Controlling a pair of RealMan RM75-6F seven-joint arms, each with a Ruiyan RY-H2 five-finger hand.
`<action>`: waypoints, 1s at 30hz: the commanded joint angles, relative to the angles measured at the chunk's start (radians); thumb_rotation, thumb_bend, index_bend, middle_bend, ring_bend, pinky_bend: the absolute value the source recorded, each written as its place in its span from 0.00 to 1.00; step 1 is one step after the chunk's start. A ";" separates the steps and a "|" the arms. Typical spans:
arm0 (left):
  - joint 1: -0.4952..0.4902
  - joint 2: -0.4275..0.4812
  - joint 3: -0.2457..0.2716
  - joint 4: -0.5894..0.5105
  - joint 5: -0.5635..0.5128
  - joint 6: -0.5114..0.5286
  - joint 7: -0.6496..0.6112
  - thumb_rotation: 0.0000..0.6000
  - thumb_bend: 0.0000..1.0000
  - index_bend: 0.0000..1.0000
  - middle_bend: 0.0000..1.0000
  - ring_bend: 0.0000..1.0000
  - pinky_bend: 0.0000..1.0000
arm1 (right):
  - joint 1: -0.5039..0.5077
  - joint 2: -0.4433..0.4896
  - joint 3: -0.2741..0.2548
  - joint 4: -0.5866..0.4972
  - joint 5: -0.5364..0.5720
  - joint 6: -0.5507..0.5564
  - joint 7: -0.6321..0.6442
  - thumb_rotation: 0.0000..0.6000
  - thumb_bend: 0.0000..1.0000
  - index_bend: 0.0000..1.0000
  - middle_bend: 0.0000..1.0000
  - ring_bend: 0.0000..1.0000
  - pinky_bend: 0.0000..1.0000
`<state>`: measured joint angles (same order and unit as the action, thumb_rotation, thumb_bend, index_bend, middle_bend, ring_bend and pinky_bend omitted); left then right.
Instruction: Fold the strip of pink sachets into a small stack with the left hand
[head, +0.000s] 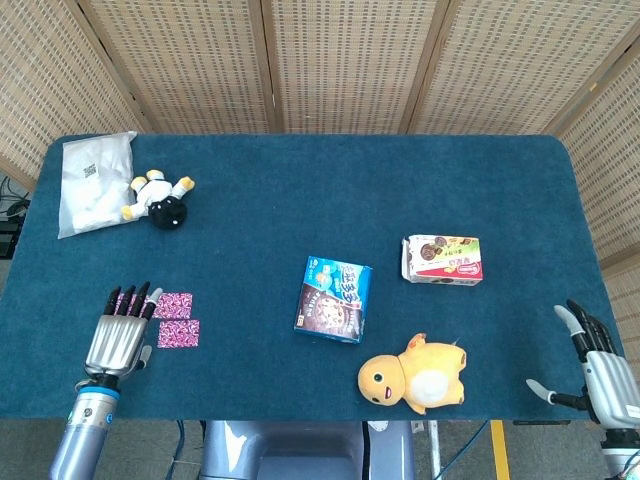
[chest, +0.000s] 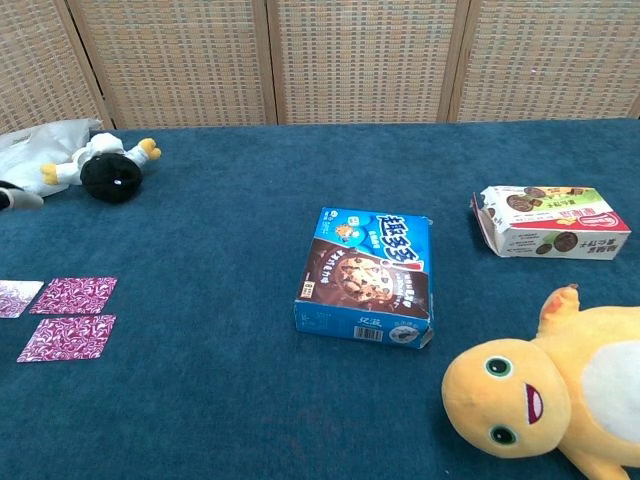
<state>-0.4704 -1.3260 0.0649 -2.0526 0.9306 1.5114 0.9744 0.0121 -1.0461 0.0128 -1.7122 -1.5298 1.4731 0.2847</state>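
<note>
This looks like a staged robot test area, such as a lab, not a home. A tabletop (head: 300, 170) covered edge to edge in dark blue felt is closed in along its far edge and right edge by woven rattan screens (head: 340, 60) in wooden frames. Past the near edge, grey floor with yellow tape (head: 497, 450) and a blue cable (head: 470, 445) shows beside a grey machine base (head: 300, 455).

Bright, even light; sharp focus
</note>
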 joint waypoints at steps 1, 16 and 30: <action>-0.018 0.009 -0.041 0.030 -0.030 -0.026 -0.014 1.00 0.33 0.07 0.00 0.00 0.00 | 0.000 -0.001 0.000 0.000 0.000 -0.001 -0.002 1.00 0.11 0.04 0.00 0.00 0.00; -0.066 -0.043 -0.151 0.160 -0.178 -0.105 -0.045 1.00 0.25 0.17 0.00 0.00 0.00 | 0.005 -0.004 0.000 0.001 0.007 -0.012 -0.004 1.00 0.10 0.04 0.00 0.00 0.00; -0.105 -0.121 -0.188 0.251 -0.295 -0.138 -0.015 1.00 0.25 0.26 0.00 0.00 0.00 | 0.012 -0.006 -0.001 0.004 0.013 -0.030 -0.002 1.00 0.10 0.04 0.00 0.00 0.00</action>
<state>-0.5700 -1.4407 -0.1193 -1.8084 0.6428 1.3769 0.9533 0.0240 -1.0527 0.0116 -1.7084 -1.5164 1.4428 0.2829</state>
